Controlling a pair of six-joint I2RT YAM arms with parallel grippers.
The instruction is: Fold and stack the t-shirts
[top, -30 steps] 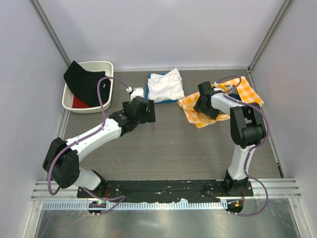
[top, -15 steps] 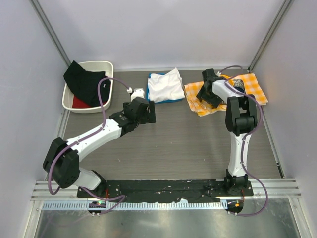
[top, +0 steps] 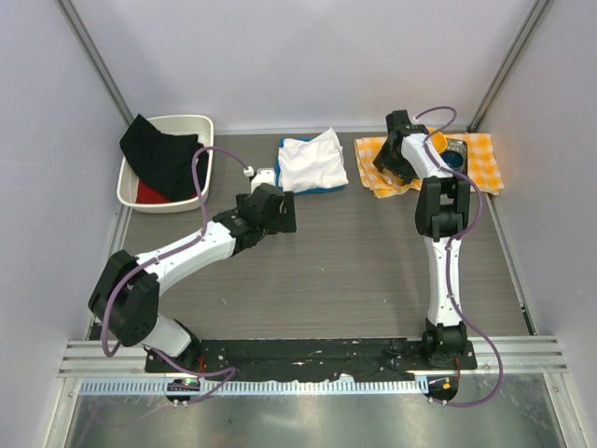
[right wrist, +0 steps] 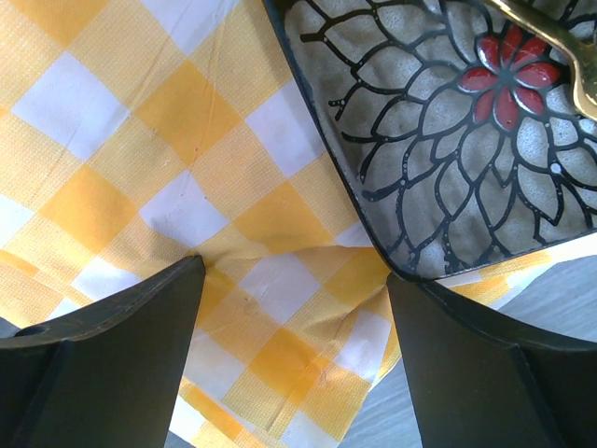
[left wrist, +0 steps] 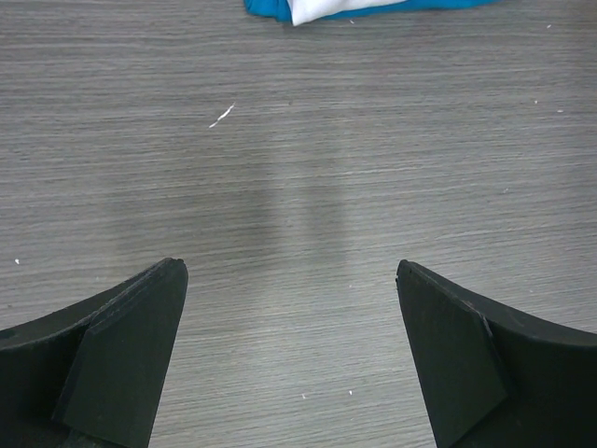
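Though now farther back over the checked cloth [top: 478, 151], right hand [right wrist: 294, 278] wide apart; left hand [left wrist: 289, 273] likewise.

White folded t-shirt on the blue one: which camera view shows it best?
Top external: the white folded cloth t-shirt shows whole, atop the blue cloth t-shirt. The left wrist view catches only a sliver of both at its top edge; the right wrist view shows none of it.

Your right hand [right wrist: 294, 271] swung toward the far wall, the orange-and-white checked cloth [top: 485, 170] dragged back with it and lying flatter, your left arm [top: 187, 252] shifted slightly right.
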